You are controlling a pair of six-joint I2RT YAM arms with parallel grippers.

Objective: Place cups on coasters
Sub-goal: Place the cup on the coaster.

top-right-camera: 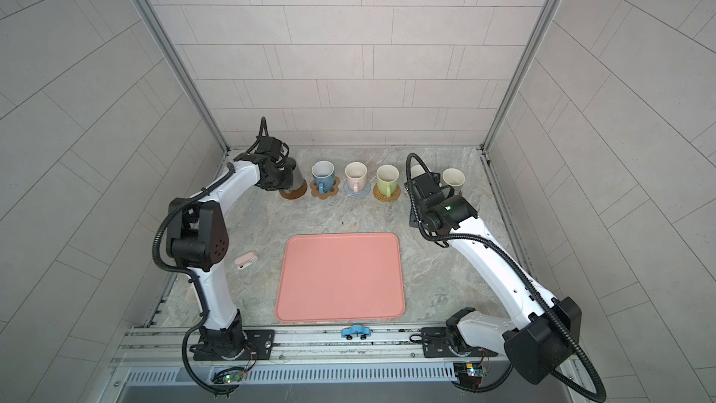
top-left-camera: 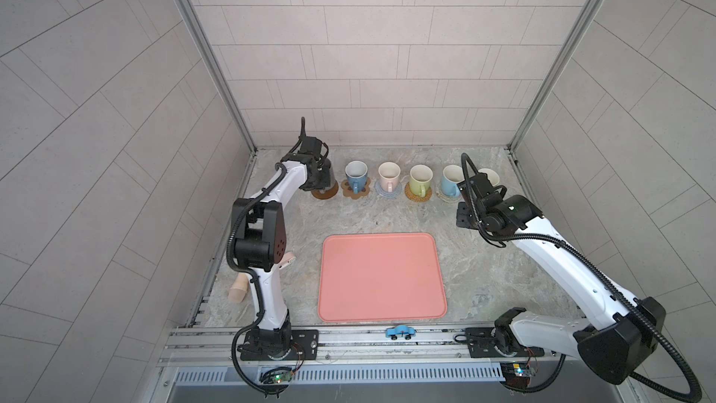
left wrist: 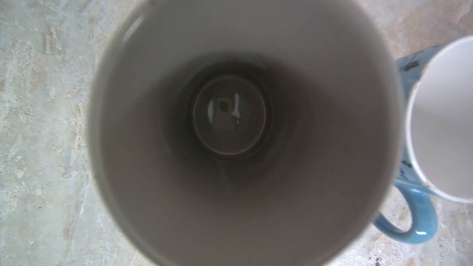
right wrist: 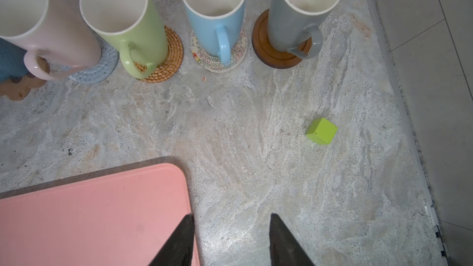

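Dark grey cup [top-left-camera: 329, 179] over wooden coaster [top-left-camera: 324, 195] — left pincer [top-left-camera: 317, 180] pinching it; right pincer [right wrist: 231, 216] spread.

Robotics lab test cell: aluminium frame [top-left-camera: 210, 56], tile-patterned wall panels [top-left-camera: 368, 52], marble-look tabletop [top-left-camera: 484, 265], rail-mounted left arm [top-left-camera: 267, 296] and right arm [top-left-camera: 561, 261].

Looking straight down, I see the open mouth of a mug [left wrist: 230, 47] filling most of the frame. Its pale grey interior darkens toward a round, glossy base. Just beside it stands a blue mug [left wrist: 445, 124] with a white interior and a looped handle. Marbled tabletop [left wrist: 46, 124] surrounds both.
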